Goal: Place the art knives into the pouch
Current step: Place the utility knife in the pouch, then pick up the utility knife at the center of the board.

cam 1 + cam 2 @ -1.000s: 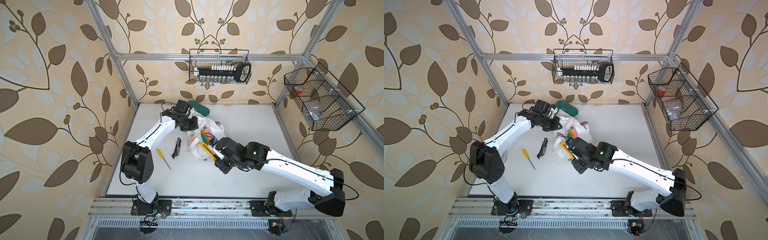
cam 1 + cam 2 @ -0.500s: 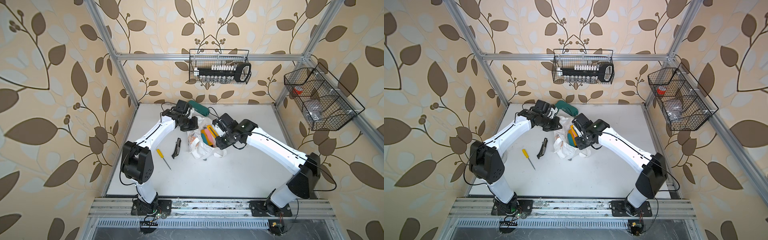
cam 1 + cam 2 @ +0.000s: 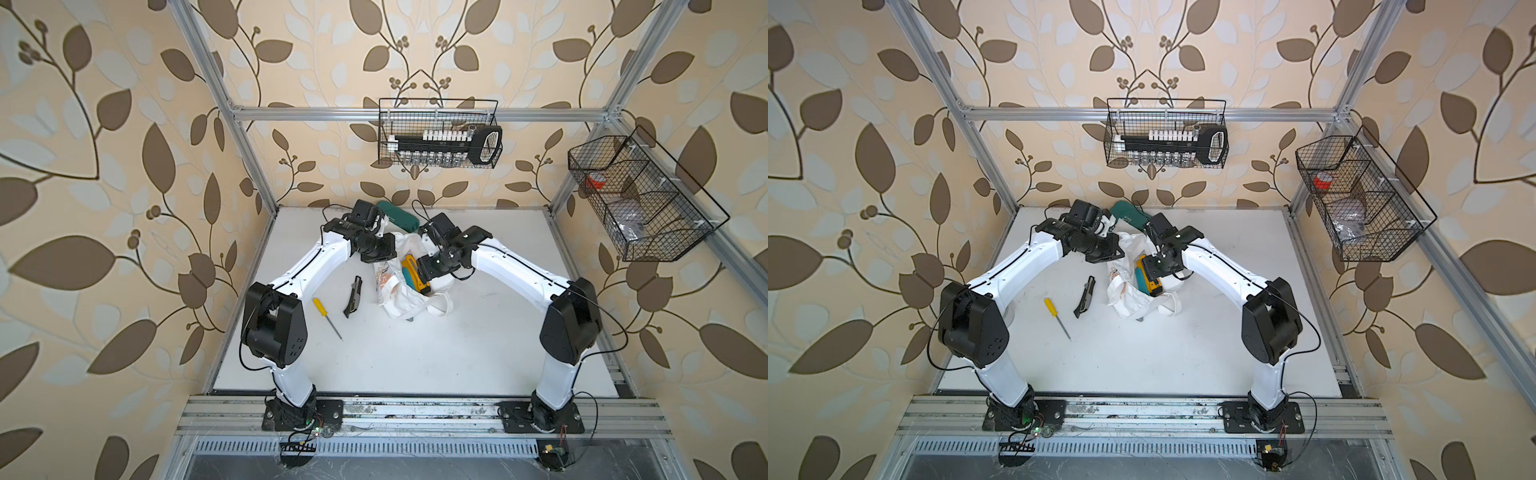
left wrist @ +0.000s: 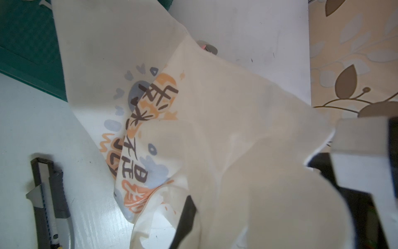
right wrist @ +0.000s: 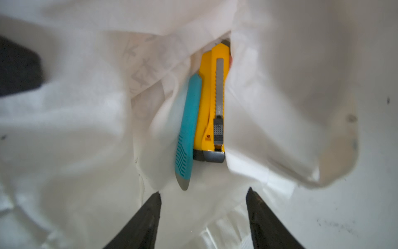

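The white cloth pouch (image 3: 399, 303) (image 3: 1133, 303) lies crumpled mid-table, its printed side facing the left wrist camera (image 4: 148, 120). A yellow art knife (image 5: 211, 103) (image 3: 417, 279) lies inside its open mouth beside a teal knife (image 5: 187, 129). My right gripper (image 5: 204, 190) hovers just behind their butt ends, open, with only cloth below it. My left gripper (image 3: 376, 251) is shut on the pouch's upper rim and holds it up. One of its black fingers (image 4: 185, 215) shows under the cloth. A dark grey knife (image 3: 353, 297) (image 4: 49, 194) lies on the table left of the pouch.
A yellow-handled screwdriver (image 3: 326, 318) lies left of the dark knife. A dark green case (image 3: 397, 216) sits at the back, behind the pouch. Black wire baskets hang on the back wall (image 3: 440, 133) and the right wall (image 3: 640, 199).
My right arm swung from the front of the table up to the pouch's mouth carrying the yellow knife, then opened; the knife now lies in the pouch. The left arm stayed still.
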Controlling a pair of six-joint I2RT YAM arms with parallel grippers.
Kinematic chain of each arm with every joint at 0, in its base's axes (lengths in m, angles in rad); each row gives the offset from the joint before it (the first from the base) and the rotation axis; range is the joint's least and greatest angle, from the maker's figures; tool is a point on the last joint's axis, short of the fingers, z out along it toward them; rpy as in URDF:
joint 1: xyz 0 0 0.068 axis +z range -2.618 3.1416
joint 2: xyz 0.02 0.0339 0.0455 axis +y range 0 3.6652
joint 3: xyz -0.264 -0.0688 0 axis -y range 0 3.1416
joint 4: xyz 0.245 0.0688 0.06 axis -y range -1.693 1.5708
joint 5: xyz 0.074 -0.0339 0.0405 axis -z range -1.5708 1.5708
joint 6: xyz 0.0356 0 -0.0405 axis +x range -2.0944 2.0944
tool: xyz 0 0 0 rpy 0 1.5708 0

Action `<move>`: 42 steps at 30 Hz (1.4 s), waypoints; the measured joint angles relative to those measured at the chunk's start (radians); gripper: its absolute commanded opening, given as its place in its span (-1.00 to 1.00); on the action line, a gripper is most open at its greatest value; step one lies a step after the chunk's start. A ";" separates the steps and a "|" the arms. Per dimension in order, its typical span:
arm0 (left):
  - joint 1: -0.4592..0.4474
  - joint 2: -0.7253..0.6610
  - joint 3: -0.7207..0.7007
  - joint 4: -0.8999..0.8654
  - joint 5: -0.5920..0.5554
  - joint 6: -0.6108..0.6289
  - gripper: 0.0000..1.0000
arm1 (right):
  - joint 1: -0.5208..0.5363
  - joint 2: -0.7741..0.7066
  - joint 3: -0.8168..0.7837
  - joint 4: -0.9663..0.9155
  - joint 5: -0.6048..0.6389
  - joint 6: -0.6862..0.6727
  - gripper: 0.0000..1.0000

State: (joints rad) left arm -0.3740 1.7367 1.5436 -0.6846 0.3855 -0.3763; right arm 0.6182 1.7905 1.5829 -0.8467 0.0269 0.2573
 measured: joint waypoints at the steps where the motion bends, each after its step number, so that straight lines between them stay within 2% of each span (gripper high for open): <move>1: 0.000 0.000 0.000 0.000 0.000 0.000 -1.00 | 0.008 -0.058 -0.051 0.003 0.017 0.019 0.33; 4: 0.000 0.001 0.002 -0.001 0.000 0.000 -1.00 | 0.080 -0.248 -0.174 0.002 0.086 0.087 0.33; 8: 0.000 0.016 0.025 -0.005 0.001 0.000 -1.00 | 0.301 -0.441 -0.263 0.003 0.136 0.193 0.33; 11: 0.002 0.029 0.042 -0.006 0.001 0.000 -1.00 | 0.444 -0.457 -0.288 0.018 0.149 0.271 0.33; 15: 0.014 0.037 0.054 -0.010 0.006 0.000 -1.00 | 0.533 -0.360 -0.314 0.075 0.142 0.347 0.34; 20: 0.029 0.055 0.117 -0.053 0.004 0.002 -1.00 | 0.552 -0.107 -0.274 0.146 0.118 0.379 0.34; 26: 0.036 0.094 0.187 -0.074 0.003 0.006 -1.00 | 0.551 0.165 -0.078 0.155 0.111 0.362 0.35; 42: 0.081 0.169 0.296 -0.095 0.053 0.015 -1.00 | 0.414 0.438 0.252 0.179 0.086 0.276 0.36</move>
State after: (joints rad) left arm -0.2928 1.9060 1.8393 -0.7795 0.4385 -0.3611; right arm 1.0321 2.2288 1.8351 -0.6678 0.1127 0.5331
